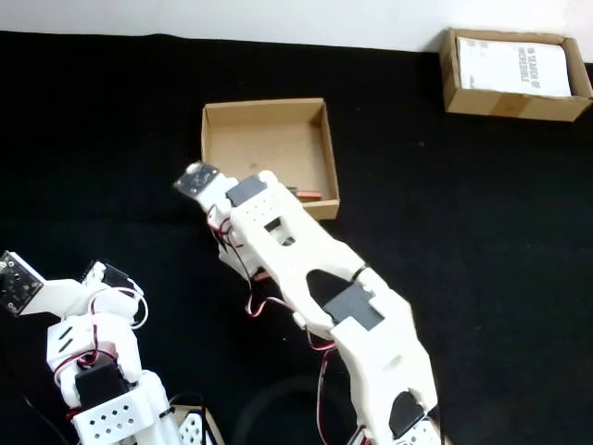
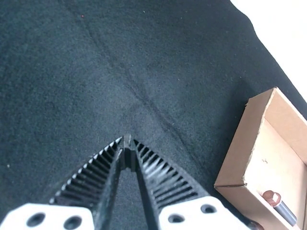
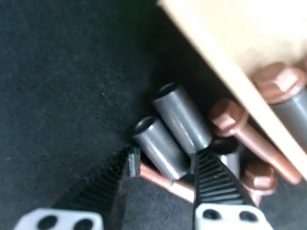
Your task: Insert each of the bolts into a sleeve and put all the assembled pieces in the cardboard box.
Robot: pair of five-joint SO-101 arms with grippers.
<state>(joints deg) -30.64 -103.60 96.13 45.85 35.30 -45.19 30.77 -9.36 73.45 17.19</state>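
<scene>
My right gripper (image 3: 168, 160) is open just outside the cardboard box's wall (image 3: 225, 67), its fingers on either side of a grey sleeve (image 3: 160, 146). A second sleeve (image 3: 182, 115) lies against it. Copper bolts (image 3: 249, 136) lie around them, one (image 3: 168, 179) under the sleeve. Inside the cardboard box (image 1: 269, 107) rests an assembled bolt in a sleeve (image 1: 306, 195), seen also from the left wrist (image 2: 278, 206). My left gripper (image 2: 127, 143) is shut and empty over bare black cloth, well away from the box (image 2: 259, 158). The right arm (image 1: 306, 269) hides the loose parts from above.
A second cardboard box (image 1: 514, 102) with a white sheet in it stands at the far right corner. The left arm (image 1: 93, 315) sits at the near left. Black cloth covers the table, with open room to the right of the right arm.
</scene>
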